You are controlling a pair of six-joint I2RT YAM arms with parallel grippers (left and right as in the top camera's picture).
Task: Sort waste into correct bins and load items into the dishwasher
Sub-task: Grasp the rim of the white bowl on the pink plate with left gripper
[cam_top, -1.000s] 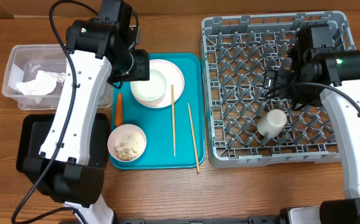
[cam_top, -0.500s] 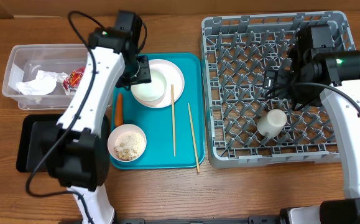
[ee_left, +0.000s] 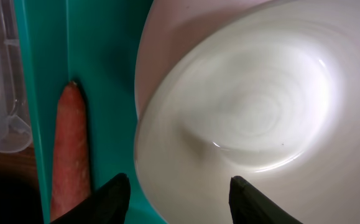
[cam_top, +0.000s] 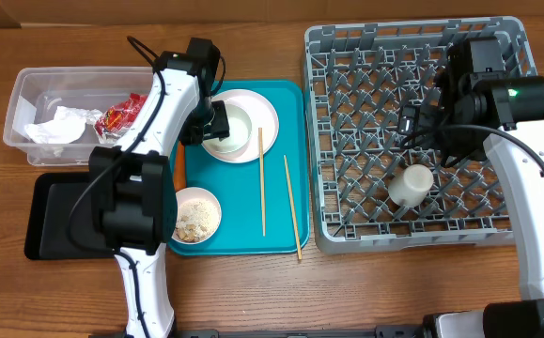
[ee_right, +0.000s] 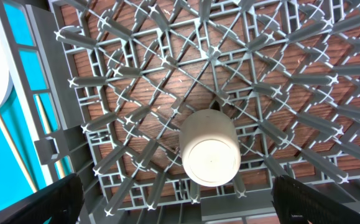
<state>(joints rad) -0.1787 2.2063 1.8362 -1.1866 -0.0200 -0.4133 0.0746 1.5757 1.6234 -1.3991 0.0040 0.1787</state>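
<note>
Both open: left jaws straddle bowl [ee_left: 248, 112] rim, right jaws above cup [ee_right: 209, 155].

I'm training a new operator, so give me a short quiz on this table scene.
1. True or false: the small white cup lies in the dish rack.
2. Which holds the red wrapper? A clear tub, B black tray, C teal tray.
3. Fill in: the rice scraps sit in a white ____.
Key: 1 true; 2 A; 3 bowl.
</note>
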